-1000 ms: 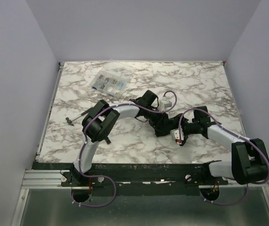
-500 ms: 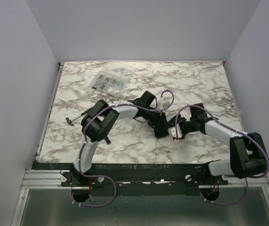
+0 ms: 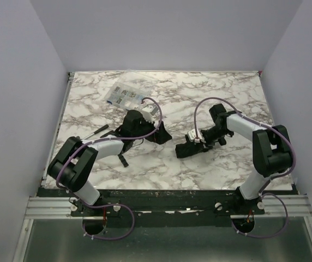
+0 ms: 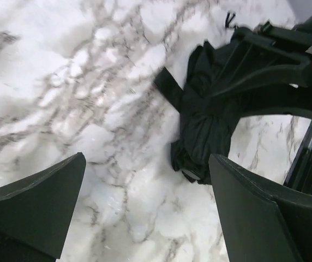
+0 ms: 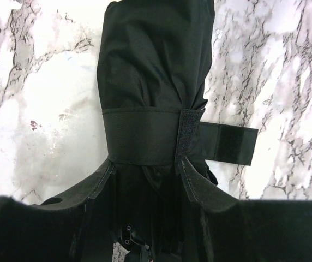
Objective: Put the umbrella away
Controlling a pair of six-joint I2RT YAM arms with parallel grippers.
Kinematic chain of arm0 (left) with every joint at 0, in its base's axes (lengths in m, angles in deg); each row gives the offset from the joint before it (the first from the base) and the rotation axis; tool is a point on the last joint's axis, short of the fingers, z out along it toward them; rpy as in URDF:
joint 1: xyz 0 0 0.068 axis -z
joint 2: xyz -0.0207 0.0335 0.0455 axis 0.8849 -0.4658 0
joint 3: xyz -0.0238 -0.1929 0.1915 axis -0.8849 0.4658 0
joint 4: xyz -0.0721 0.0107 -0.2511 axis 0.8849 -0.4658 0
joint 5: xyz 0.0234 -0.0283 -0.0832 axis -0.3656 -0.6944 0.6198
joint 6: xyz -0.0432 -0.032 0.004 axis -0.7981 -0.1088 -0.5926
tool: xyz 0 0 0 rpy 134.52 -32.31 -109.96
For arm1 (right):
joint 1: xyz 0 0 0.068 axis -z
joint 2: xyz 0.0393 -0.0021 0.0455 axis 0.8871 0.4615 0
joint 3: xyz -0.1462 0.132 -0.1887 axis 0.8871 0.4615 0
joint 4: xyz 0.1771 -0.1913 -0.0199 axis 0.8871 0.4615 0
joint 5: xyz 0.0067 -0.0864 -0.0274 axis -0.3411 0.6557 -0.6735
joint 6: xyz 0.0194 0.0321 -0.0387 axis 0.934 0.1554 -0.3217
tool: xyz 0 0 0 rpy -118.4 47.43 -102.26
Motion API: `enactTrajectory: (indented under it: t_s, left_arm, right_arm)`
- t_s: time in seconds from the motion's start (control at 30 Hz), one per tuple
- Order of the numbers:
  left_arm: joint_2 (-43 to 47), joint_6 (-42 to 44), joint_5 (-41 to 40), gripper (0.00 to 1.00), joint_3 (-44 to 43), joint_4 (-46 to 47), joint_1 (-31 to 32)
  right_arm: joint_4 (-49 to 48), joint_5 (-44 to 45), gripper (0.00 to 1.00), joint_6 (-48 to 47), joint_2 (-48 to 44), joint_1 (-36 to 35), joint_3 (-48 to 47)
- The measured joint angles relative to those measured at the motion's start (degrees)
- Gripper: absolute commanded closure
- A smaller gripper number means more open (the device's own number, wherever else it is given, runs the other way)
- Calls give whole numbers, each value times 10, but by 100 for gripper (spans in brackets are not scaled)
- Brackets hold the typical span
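While the left gripper [image 4: 145, 164] sits spread apart and clear, only the right gripper [image 5: 145, 166] — clamped on the umbrella [image 5: 153, 65] beside its strap [image 5: 142, 136] — holds it, so a jerk could dislodge it.

Found the umbrella [image 3: 181, 152] lying on the bench [image 3: 227, 98], a little right of middle, with the right claw [image 3: 193, 144] clasped round its right end. Saw the left claw [image 3: 164, 136] just left of it, spread wide and apart from it. Noted a compartment box [image 3: 124, 97] behind both, toward the far left, and a small tool [image 3: 97, 131] near the left edge, in front of that box.
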Motion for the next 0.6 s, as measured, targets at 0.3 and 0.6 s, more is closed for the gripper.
enactTrajectory:
  t_s: [0.3, 0.6]
  left_arm:
    - [56, 133, 21, 1, 111, 109, 36]
    - [59, 400, -28, 1, 6, 1, 194]
  right_arm:
    - [105, -10, 96, 59, 91, 0, -97]
    - [117, -13, 97, 108, 107, 0, -114]
